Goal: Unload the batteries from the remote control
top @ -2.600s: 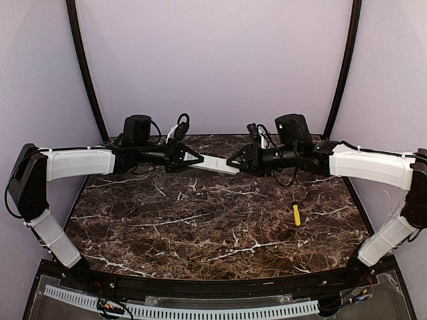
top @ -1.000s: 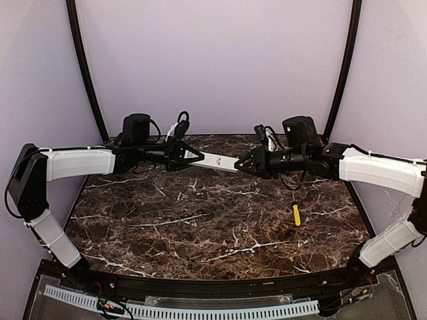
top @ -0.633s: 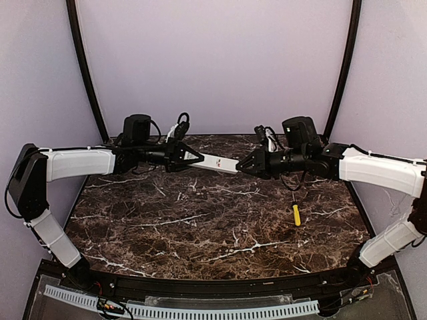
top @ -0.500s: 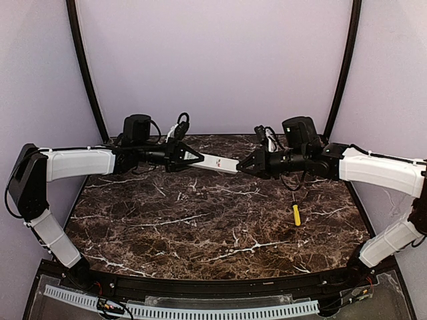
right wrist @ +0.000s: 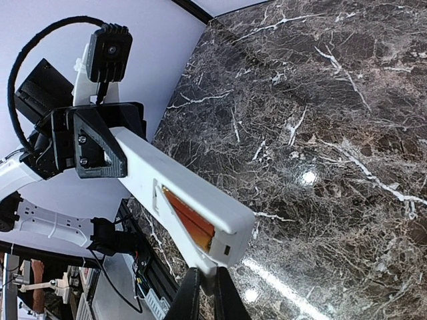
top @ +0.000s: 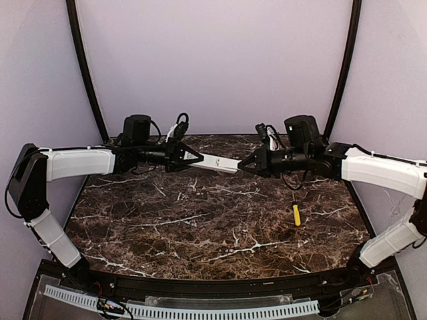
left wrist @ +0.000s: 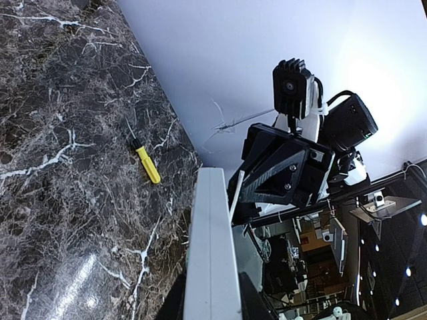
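The white remote control (top: 220, 162) hangs in the air between both arms, above the far part of the table. My left gripper (top: 192, 158) is shut on its left end; in the left wrist view the remote (left wrist: 210, 247) runs edge-on out from between my fingers (left wrist: 212, 303). My right gripper (top: 243, 166) is shut on the thin grey-white cover piece (right wrist: 193, 250), whose near end stands off the remote's back (right wrist: 180, 173). In the opened bay the orange batteries (right wrist: 192, 219) show. My right fingertips (right wrist: 190, 293) pinch the cover's edge.
A yellow-handled screwdriver (top: 296, 214) lies on the dark marble table (top: 200, 227) at the right; it also shows in the left wrist view (left wrist: 145, 164). Lilac walls and black arch posts close the back.
My right gripper has drawn back a little to the right at the remote's right end. The left arm and the remote have stayed almost still.
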{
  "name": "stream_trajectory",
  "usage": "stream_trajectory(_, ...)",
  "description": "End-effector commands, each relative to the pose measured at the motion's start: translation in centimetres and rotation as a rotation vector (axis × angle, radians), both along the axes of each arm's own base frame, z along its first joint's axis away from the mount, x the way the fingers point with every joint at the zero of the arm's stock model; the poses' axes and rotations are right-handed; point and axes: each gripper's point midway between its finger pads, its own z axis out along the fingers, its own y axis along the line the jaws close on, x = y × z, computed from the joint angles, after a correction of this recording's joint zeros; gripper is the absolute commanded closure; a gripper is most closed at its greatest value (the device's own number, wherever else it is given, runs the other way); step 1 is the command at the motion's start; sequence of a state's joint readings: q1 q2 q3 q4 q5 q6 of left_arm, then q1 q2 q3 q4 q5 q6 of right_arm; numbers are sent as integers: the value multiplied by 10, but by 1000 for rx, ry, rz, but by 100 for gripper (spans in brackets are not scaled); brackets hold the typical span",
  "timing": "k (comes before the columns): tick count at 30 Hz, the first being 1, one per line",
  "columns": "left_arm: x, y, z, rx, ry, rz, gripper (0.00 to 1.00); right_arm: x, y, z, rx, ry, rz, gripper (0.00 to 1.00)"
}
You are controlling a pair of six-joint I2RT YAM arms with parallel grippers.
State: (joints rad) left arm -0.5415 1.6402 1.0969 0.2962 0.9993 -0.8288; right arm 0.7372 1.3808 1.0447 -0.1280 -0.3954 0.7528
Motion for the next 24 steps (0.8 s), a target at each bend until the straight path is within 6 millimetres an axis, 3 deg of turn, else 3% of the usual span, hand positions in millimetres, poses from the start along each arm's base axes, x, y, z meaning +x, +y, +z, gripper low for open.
stream_trajectory(1,-4,1,3,-9,-29,-12,100,-4,0,7,11,-26,5,93)
stream_trajectory(11,-3,1,2,-4,-31,-4,100,-6,1,13,39,-34,18,100)
stream_trajectory(24,0,2,-1,7,-32,14,100,-13,3,31,103,-68,51,100)
